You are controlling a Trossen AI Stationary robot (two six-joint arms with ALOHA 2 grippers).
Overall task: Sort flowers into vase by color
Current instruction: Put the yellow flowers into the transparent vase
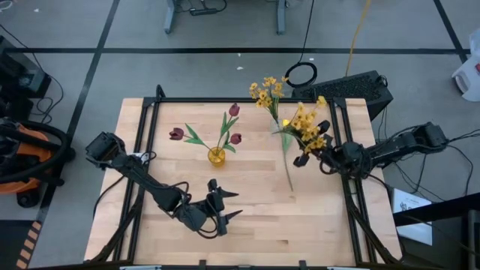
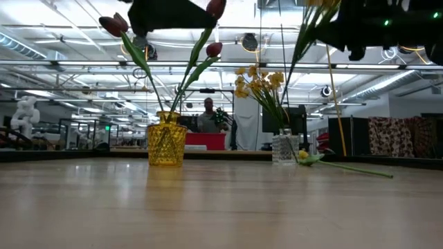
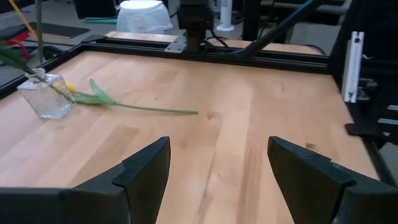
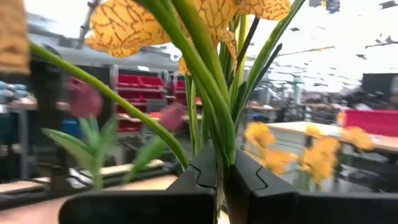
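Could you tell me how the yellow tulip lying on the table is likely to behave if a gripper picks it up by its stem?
The yellow tulip has a long thin stem lying flat beside the clear vase, so it is probably light. Gripped near one end, it would likely droop toward the bloom. Being so slim, it may twist or slip between fingers.

A light wooden table (image 1: 255,202) with a black metal frame filled the middle of the overhead view. Beyond its edge at about one o'clock, a black keyboard-like box (image 1: 358,88) lay on the grey floor, with a coiled black cable (image 1: 301,73) just beside it at twelve o'clock. At nine o'clock stood orange and black equipment (image 1: 22,161). In the level view, a person (image 2: 209,117) sat far behind the table, behind a red surface (image 2: 205,141), under rows of ceiling lights.
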